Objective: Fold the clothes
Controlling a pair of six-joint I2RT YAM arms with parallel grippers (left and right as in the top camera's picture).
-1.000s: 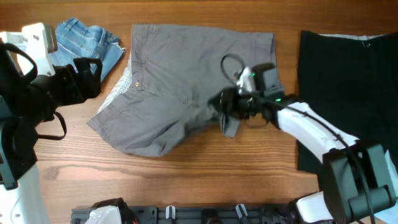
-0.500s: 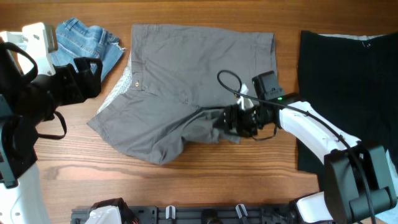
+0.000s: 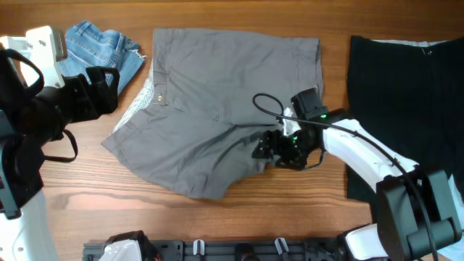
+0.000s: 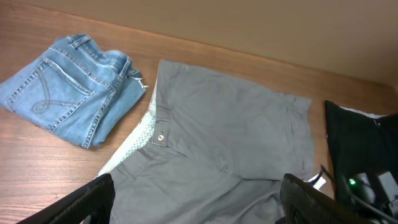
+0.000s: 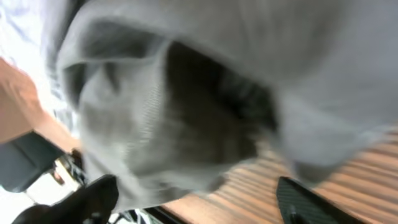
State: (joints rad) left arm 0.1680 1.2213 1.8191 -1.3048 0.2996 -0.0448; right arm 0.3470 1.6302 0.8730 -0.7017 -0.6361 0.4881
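My right gripper (image 3: 281, 151), jaws apart, sits at the four-o'clock edge of the grey shorts (image 3: 217, 94); loose cloth may catch a finger and drag along.

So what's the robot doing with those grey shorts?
It's meant to fold them. The right gripper is down at the crumpled leg hem of the grey shorts, fingers wide apart and not pinching the cloth. The left gripper hangs open off to the side, holding nothing. The shorts lie rumpled on the table, not neatly folded yet.
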